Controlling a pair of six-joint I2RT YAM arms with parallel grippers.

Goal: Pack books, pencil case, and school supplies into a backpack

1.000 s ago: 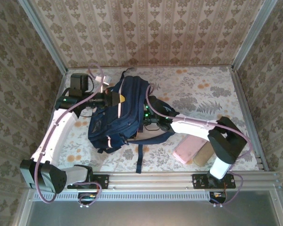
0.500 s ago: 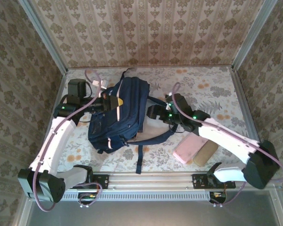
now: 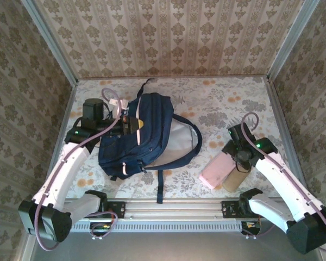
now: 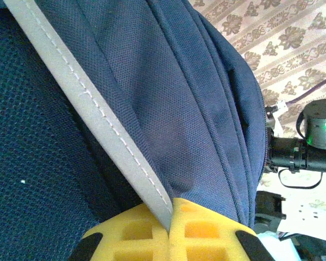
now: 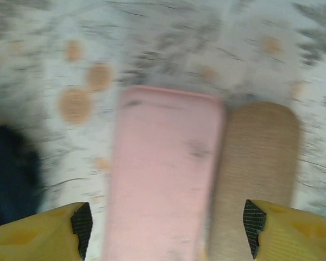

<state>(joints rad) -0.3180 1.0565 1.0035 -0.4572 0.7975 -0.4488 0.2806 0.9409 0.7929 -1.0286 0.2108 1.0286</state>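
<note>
The navy backpack [image 3: 149, 128] lies left of centre with a grey panel showing on its right side. My left gripper [image 3: 131, 124] is shut on its pale stripe [image 4: 106, 125], the yellow fingers [image 4: 206, 231] pinching that strip and the fabric [image 4: 195, 109]. A pink soft pouch [image 3: 216, 173] and a tan cylindrical pouch [image 3: 236, 177] lie side by side at the front right. My right gripper [image 3: 239, 159] hovers just above them, open, its jaws spanning the pink pouch [image 5: 163, 174] and part of the tan one [image 5: 258, 163]. The books are out of view.
Dark backpack straps [image 3: 158, 187] trail toward the front rail [image 3: 174, 207]. Patterned walls [image 3: 174, 38] close the back and both sides. Floral tablecloth [image 3: 228, 103] lies bare at the back right.
My right arm has pulled out from the backpack and swung right and forward to above the two pouches, jaws a little narrower. The backpack has shifted and spread; the left grip is unchanged.
</note>
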